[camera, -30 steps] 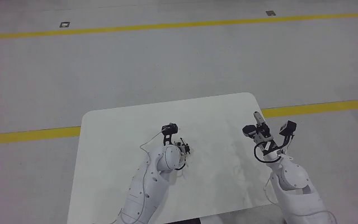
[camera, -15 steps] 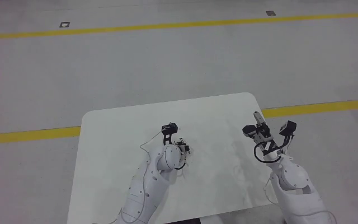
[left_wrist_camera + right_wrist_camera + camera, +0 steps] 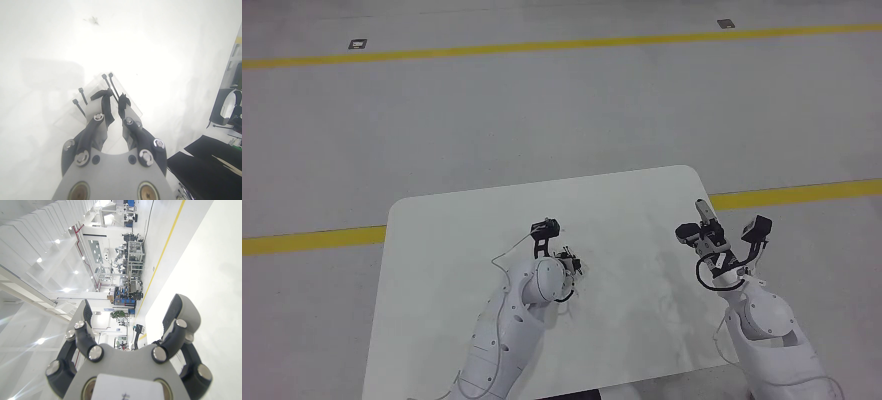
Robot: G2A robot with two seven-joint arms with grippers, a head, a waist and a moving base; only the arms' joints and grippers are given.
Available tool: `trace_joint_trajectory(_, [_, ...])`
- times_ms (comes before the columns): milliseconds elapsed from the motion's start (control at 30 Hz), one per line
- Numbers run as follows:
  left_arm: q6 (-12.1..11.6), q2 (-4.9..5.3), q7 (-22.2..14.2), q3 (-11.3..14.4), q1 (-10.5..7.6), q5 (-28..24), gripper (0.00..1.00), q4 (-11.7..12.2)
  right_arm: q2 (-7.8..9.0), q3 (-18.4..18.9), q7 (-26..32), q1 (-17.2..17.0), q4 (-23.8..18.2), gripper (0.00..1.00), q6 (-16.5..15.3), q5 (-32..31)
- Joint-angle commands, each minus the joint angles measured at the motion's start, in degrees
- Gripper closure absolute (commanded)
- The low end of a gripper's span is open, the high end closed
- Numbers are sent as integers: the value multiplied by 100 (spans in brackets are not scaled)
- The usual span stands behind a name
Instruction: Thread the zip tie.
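Zip tie [image 3: 114, 85], thin black plastic: grasp step, unthreaded.
Your left gripper [image 3: 114, 99] straddles it narrowly over the clear acrylic plate [image 3: 92, 85]; right gripper [image 3: 132, 306], far right in top view, gapes empty. Pinch next.

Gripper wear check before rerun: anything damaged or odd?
Yes: the black tape on the left gripper is ragged, with loose ends sticking out among the zip ties on the clear plate. Also a dark smudge on the table.

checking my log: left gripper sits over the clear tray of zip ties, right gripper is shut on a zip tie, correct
No: the right gripper is open and empty, as the right wrist view shows. The left gripper does sit over the clear tray of zip ties.
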Motion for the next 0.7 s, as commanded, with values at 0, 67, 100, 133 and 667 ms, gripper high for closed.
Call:
trace_joint_trajectory(0, [0,-3,12,-4,-9,-23,88,39,0,0,1,0,0,0,0,0])
trace_joint_trajectory(67, [0,-9,17,-6,-21,-44,88,78,0,0,1,0,0,0,0,0])
trace_joint_trajectory(100, [0,-12,22,-8,-26,-52,89,98,0,0,1,0,0,0,0,0])
trace_joint_trajectory(133, [0,-16,29,-12,-35,-63,89,127,0,0,1,0,0,0,0,0])
trace_joint_trajectory(667, [0,-66,128,-94,-122,-233,92,356,0,0,1,0,0,0,0,0])
